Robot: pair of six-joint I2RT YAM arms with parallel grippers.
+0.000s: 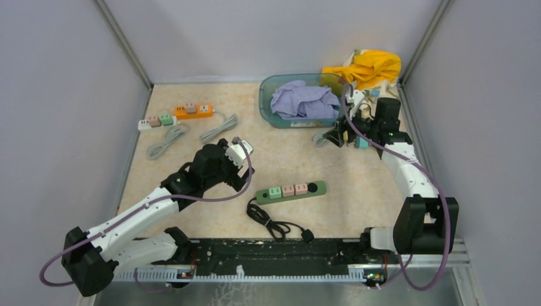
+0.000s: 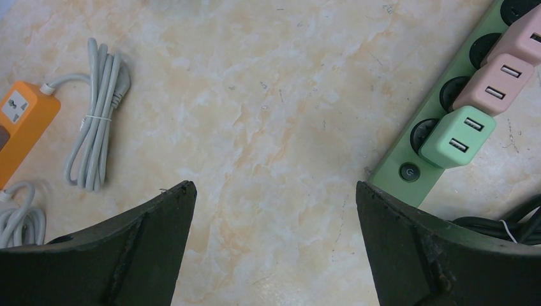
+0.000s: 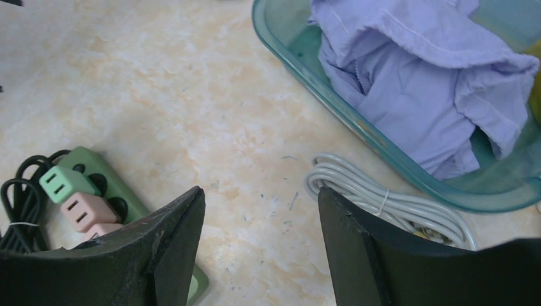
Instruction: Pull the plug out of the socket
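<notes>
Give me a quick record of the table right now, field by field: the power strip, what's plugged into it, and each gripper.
Strip: green power strip, centre of the table, black cord coiled in front
Plugged in: one green plug, two pink plugs
Left gripper: open, empty, over bare table beside the strip
Right gripper: open, empty, near the teal basin
</notes>
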